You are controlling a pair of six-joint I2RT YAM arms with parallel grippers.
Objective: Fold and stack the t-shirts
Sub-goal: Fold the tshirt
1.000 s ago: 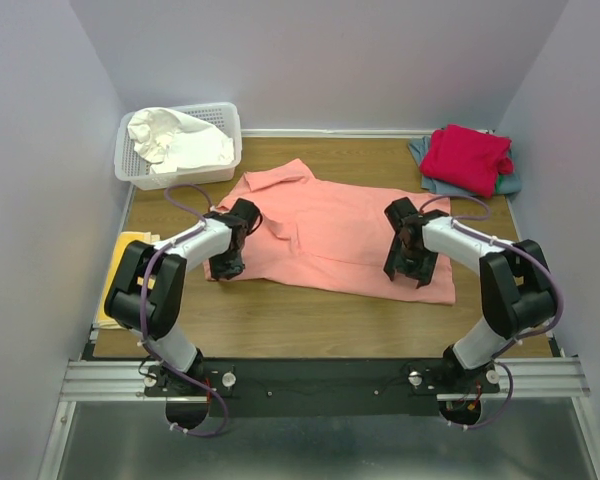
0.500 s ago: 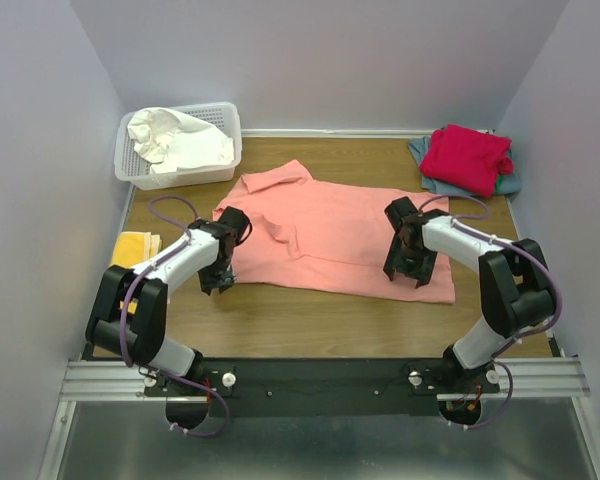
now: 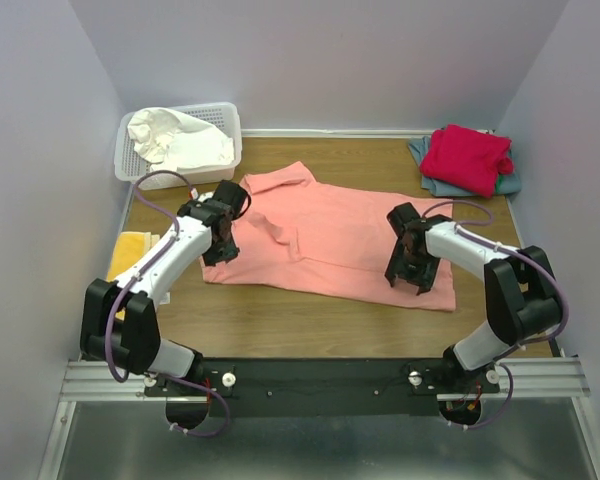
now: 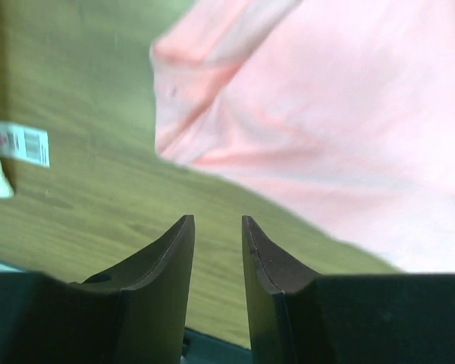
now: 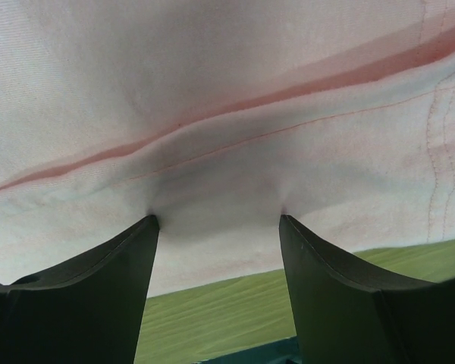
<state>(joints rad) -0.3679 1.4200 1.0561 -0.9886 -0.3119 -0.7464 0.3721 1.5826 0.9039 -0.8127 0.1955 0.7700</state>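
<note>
The salmon-pink t-shirt [image 3: 330, 230] lies spread across the middle of the table, collar at the far left. My left gripper [image 3: 220, 248] hovers over its left sleeve edge. In the left wrist view [image 4: 218, 220] the jaws stand narrowly apart with nothing between them, the sleeve [image 4: 349, 114] ahead. My right gripper [image 3: 412, 275] is wide open, and both fingertips [image 5: 148, 224] press down on the shirt's right part [image 5: 227, 91] near its hem. The crimson-red shirt [image 3: 467, 158] lies folded on the grey-blue one [image 3: 432, 183] at the far right. The white shirt [image 3: 180, 140] is crumpled in the basket.
The white lattice basket [image 3: 230, 125] stands at the far left corner. A yellow flat item [image 3: 130, 250] lies at the left table edge; its barcode label [image 4: 19, 144] shows in the left wrist view. Walls close in the left, right and far sides.
My left gripper has lifted almost straight up, over the sleeve. The shirt's left edge has shifted slightly. The right gripper has barely moved.
</note>
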